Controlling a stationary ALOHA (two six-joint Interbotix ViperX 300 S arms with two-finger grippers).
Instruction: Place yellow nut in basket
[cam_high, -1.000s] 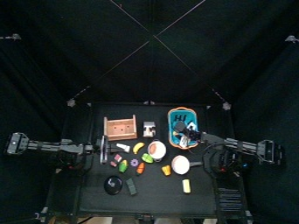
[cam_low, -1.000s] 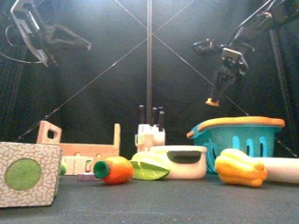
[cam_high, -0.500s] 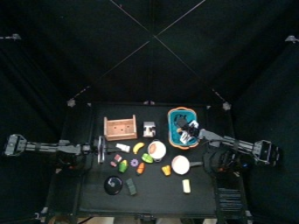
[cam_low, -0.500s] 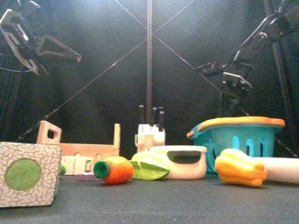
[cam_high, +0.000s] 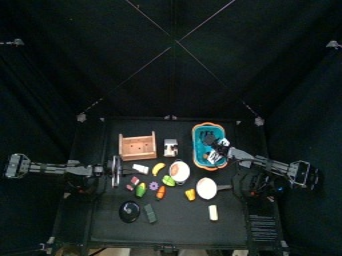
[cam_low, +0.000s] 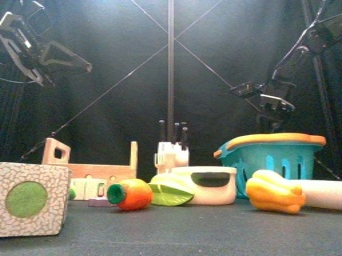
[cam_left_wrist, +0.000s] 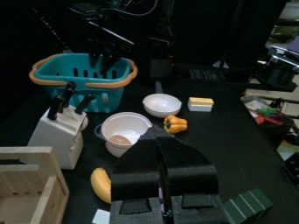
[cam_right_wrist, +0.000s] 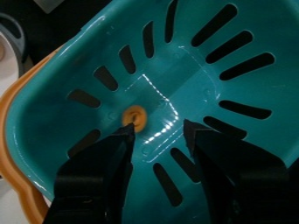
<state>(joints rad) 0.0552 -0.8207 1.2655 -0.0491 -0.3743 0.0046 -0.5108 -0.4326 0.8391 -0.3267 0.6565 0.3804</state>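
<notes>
Small yellow nut (cam_right_wrist: 135, 115) lies flat on blue basket (cam_right_wrist: 222, 96) floor

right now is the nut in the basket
Yes, the right wrist view shows the nut lying on the basket floor.

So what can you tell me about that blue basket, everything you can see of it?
The basket is bright teal-blue plastic, rounded-rectangular, with slotted ribbed walls and an orange rim. It stands upright at the table's back right, beside the white knife block. The right gripper hangs over its inside, jaws open. A small yellow-orange nut lies on its glossy floor, just off one jaw's tip; I cannot tell whether they touch.
</notes>
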